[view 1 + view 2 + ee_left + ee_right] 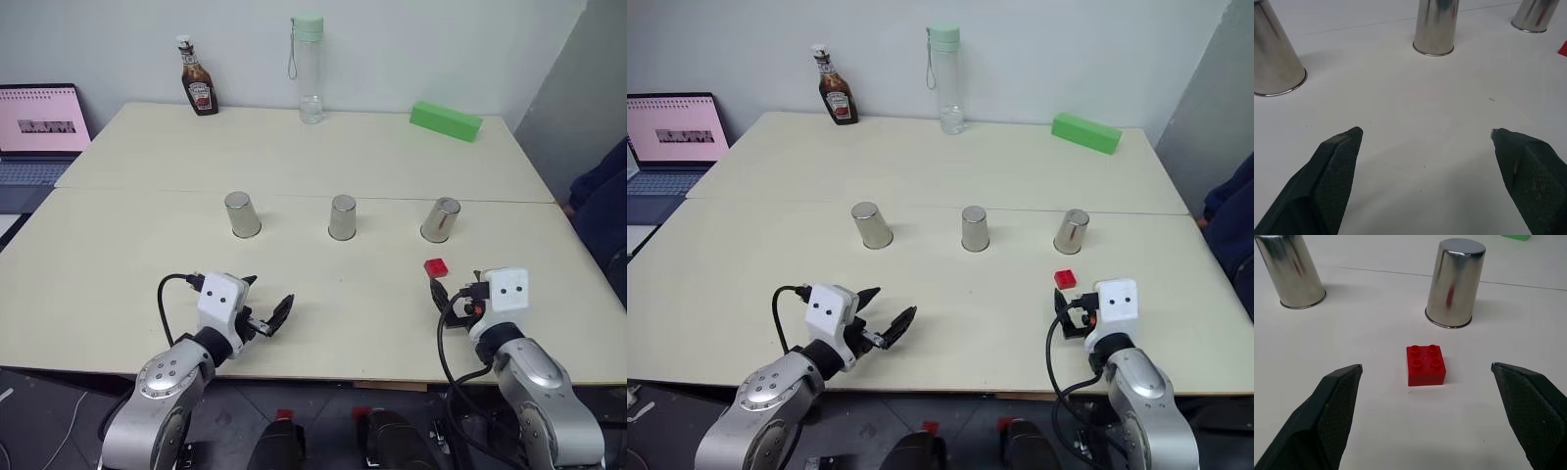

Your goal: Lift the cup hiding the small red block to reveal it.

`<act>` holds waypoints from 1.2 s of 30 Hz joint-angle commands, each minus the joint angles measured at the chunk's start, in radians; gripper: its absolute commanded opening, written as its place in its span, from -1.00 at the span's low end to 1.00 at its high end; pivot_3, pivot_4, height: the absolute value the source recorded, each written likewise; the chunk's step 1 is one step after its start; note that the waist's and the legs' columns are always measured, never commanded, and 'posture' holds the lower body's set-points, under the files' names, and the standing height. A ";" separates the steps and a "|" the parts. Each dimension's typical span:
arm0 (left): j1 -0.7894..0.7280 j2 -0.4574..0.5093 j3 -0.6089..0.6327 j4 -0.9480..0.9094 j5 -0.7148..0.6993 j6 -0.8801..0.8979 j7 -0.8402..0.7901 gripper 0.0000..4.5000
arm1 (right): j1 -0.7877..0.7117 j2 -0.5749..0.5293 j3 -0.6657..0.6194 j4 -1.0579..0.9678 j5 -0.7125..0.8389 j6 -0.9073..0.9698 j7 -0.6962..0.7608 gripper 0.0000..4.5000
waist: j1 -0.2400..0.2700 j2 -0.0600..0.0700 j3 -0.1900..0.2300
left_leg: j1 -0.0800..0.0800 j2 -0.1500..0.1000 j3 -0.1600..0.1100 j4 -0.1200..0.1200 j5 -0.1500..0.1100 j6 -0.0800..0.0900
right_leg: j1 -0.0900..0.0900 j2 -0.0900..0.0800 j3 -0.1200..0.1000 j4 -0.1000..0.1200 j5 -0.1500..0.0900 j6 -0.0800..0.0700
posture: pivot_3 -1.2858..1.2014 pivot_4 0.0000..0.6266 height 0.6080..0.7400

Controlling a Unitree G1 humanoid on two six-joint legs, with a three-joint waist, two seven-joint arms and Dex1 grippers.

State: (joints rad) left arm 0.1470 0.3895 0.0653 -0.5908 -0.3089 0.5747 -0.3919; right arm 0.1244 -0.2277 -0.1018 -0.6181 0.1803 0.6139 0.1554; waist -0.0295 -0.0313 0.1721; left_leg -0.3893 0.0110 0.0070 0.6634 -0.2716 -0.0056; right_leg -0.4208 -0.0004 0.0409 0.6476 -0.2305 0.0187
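Note:
Three alike silvery cups stand upside down in a row across the table: left (242, 214), middle (343, 217) and right (441, 219). The small red block (436, 266) lies uncovered on the table just in front of the right cup (1455, 284), so no cup hides it. My right gripper (449, 300) hovers low just short of the block (1425, 364), open, with its fingers spread to either side of it and not touching. My left gripper (265, 299) is open above the bare table, well short of the left cup (1273, 58) and middle cup (1436, 27).
At the table's far edge stand a ketchup bottle (199, 78), a tall clear bottle (309, 69) and a long green block (446, 120). A laptop (39, 127) sits off the left side. A person's dark sleeve (598, 206) shows at the right edge.

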 commanded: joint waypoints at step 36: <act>0.013 0.010 0.000 -0.034 0.000 -0.029 0.013 1.00 | -0.030 -0.018 -0.057 -0.011 0.010 -0.001 0.017 1.00 | 0.000 0.000 0.000 | 0.000 0.000 0.000 0.000 0.000 0.000 | 0.000 0.000 0.000 0.000 0.000 0.000 | 0.03 -0.52 1.00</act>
State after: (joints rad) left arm 0.1706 0.3926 0.0668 -0.5918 -0.3100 0.5638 -0.3767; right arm 0.1068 -0.2367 -0.1377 -0.6051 0.1802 0.6191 0.1723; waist -0.0295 -0.0313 0.1721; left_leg -0.3894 0.0110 0.0071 0.6634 -0.2716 -0.0056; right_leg -0.4208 -0.0004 0.0409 0.6475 -0.2305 0.0187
